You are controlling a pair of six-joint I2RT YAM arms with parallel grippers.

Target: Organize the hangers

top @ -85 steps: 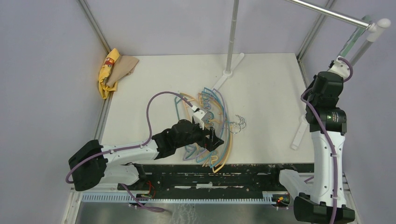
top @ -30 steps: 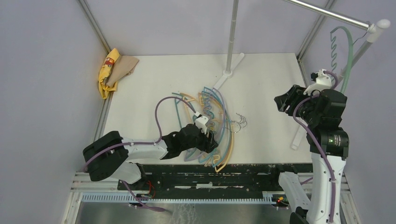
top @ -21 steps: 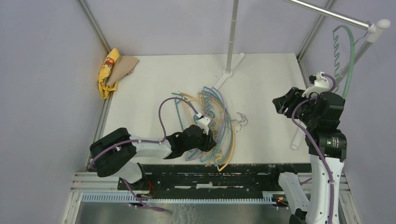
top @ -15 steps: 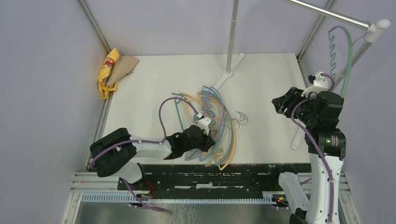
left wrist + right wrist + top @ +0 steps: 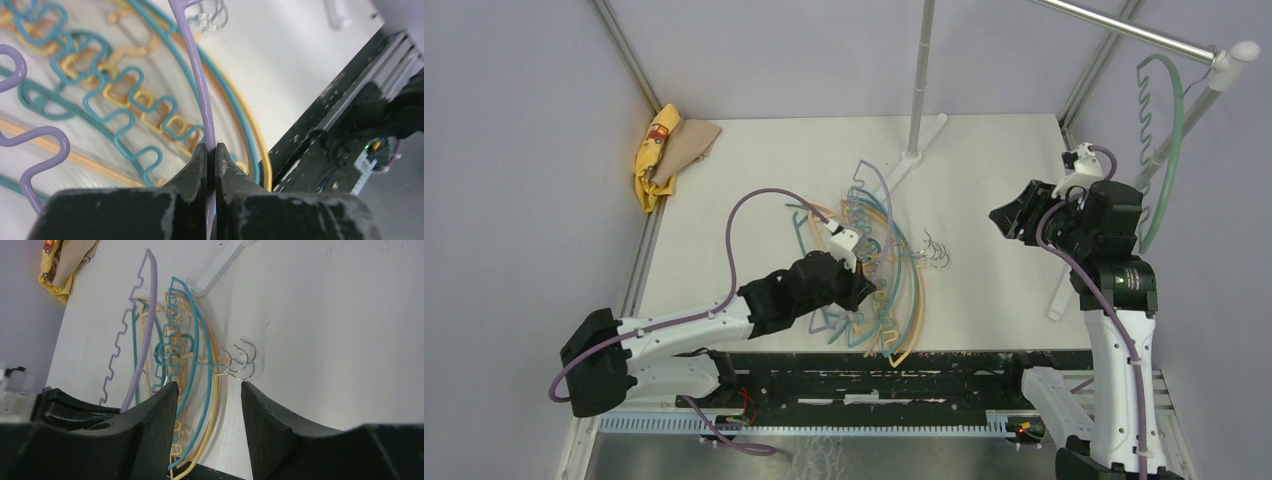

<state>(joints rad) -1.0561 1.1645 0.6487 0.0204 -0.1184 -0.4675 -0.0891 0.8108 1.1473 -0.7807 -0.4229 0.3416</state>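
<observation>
A pile of teal, tan-orange and yellow hangers [image 5: 902, 290] lies on the white table near its front edge, metal hooks [image 5: 934, 255] pointing right. My left gripper [image 5: 859, 290] is shut on the lower arm of a lilac hanger [image 5: 871, 180], which rises tilted off the pile. The left wrist view shows its jaws [image 5: 210, 150] pinched on the lilac bar [image 5: 197, 70] above the pile. My right gripper [image 5: 1009, 220] hangs open and empty in the air to the right, facing the pile [image 5: 192, 360]. A pale green hanger [image 5: 1169, 130] hangs on the metal rail [image 5: 1124, 25].
A yellow-and-tan cloth [image 5: 669, 150] lies at the back left corner. The rack's upright pole [image 5: 919, 80] and its white foot [image 5: 914, 160] stand just behind the pile. A second white foot [image 5: 1062, 290] lies at the right. The black frame [image 5: 874, 365] runs along the table's front edge.
The left gripper has shut on the lilac hanger and raised it, tilted, off the pile. The right arm has swung left and lower towards the pile. The green hanger has swung slightly on the rail.
</observation>
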